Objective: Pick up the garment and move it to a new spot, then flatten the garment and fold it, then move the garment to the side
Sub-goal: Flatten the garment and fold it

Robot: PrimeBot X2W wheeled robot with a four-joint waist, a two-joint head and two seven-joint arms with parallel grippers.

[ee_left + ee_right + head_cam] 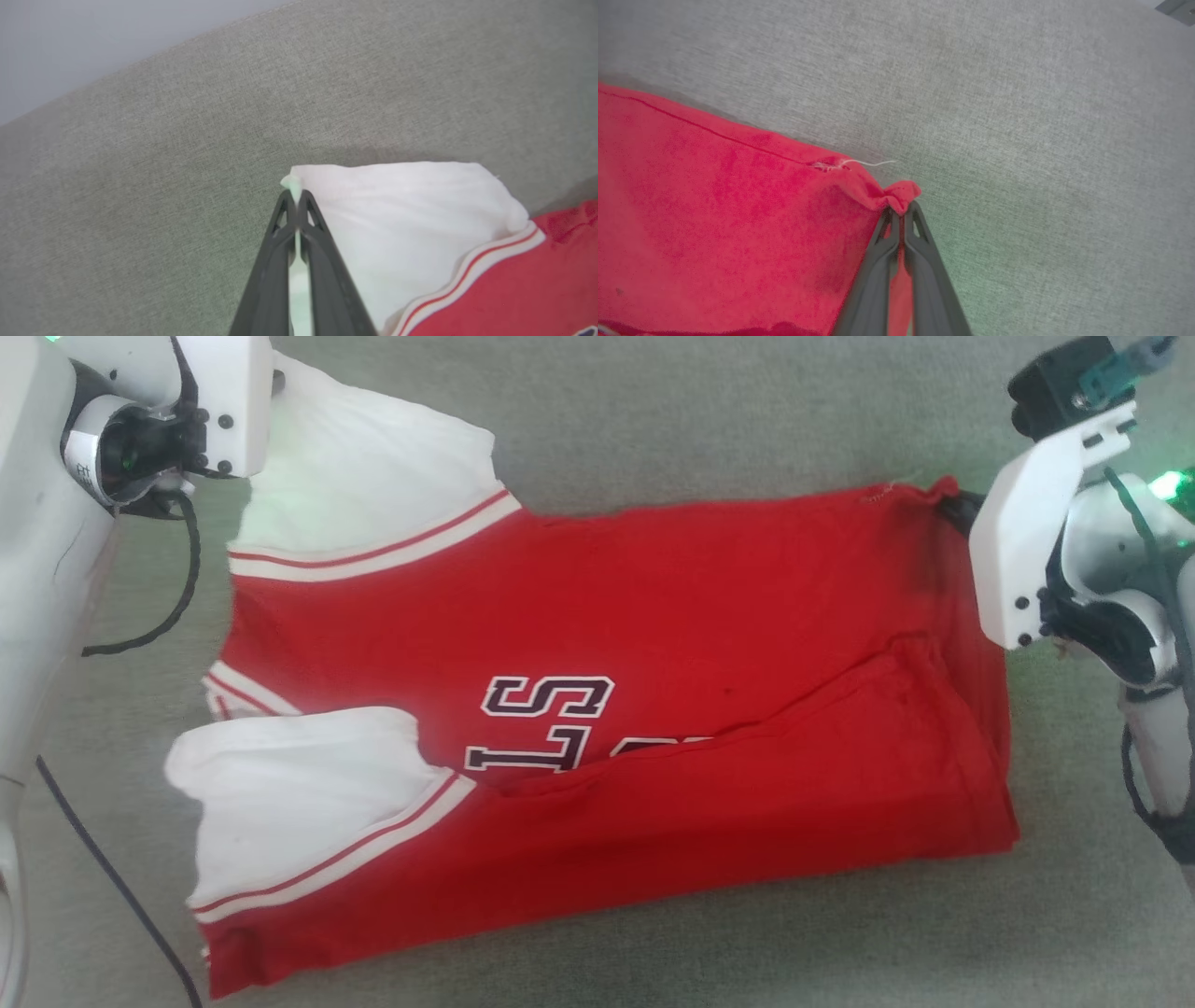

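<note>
I see shirt (653, 607) flat on grey fabric (672, 420); left gripper (295, 193) clamped on its white sleeve (411, 219) tip, right gripper (901, 208) pinching its red hem corner (903, 190).

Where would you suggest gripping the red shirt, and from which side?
Take the shirt by its far corners: white sleeve tip from the left, red hem corner from the right. The left claw and right claw pinch there.

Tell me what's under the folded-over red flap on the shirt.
The flap of the garment lies over the black-and-white lettering: a few characters show above the fold edge, the rest are covered. Anything else beneath it is hidden.
</note>
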